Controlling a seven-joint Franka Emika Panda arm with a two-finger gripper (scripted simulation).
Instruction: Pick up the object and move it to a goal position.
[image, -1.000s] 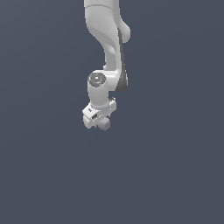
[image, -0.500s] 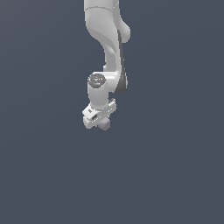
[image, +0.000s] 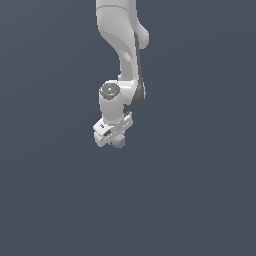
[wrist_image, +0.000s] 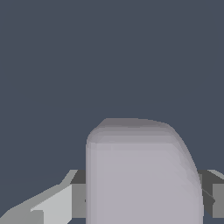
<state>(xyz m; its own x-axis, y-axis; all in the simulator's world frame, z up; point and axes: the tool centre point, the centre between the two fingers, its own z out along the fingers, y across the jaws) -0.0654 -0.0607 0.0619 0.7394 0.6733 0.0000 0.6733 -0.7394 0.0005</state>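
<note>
Hanging from the top of the exterior view, your white arm ends in its gripper (image: 118, 142), jaws closed on the object (image: 119, 142), a pale grey-lilac rounded block peeking out at the hand's five o'clock. In the wrist view the block (wrist_image: 142, 175) fills the gap between both fingers (wrist_image: 57, 205). No goal marker shows. A sudden swing could loosen the hold, letting the block slip out.
</note>
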